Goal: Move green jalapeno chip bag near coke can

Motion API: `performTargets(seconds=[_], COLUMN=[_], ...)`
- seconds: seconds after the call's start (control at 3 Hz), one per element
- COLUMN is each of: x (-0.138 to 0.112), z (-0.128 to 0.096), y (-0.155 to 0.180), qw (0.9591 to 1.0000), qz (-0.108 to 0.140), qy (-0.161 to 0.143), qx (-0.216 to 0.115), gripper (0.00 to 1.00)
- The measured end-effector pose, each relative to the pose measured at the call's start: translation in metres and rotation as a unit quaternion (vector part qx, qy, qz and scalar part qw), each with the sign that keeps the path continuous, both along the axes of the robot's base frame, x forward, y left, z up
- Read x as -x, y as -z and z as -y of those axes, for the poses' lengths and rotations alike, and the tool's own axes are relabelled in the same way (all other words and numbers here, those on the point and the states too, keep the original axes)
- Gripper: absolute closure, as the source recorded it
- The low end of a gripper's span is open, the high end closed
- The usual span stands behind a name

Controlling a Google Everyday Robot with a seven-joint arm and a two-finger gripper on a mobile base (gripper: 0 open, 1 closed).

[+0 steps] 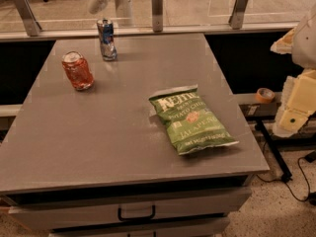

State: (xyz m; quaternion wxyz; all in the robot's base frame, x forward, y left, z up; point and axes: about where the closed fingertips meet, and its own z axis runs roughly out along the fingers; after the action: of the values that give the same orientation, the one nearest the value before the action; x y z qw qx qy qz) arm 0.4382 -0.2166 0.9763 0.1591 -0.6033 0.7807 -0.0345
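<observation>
The green jalapeno chip bag [191, 118] lies flat on the grey table [108, 132], right of centre near the right edge, with its white "Kettle" lettering facing up. The coke can [77, 70] stands upright at the back left of the table, red-orange with a silver top. The bag and the can are far apart. My gripper [294, 113] shows as cream-coloured arm parts at the right edge of the view. It is off the table, to the right of the bag, and touches nothing.
A slimmer blue and silver can [106, 39] stands behind and right of the coke can, near the back edge. A glass railing with metal posts [157, 9] runs behind the table. A tape roll [265, 95] sits on a ledge to the right. Drawers [136, 211] lie below the front edge.
</observation>
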Motion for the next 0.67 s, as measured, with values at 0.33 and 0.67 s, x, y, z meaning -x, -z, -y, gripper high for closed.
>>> performTargets(seconds=[0.33,0.67], x=[0.0,-0.006], z=[0.0,-0.01], y=[0.0,0.014], qw=[1.0,0.9994], qz=[0.0,0.009], qy=[0.0,0.007], qx=[0.0,-0.034], gripper=[0.0,0.0])
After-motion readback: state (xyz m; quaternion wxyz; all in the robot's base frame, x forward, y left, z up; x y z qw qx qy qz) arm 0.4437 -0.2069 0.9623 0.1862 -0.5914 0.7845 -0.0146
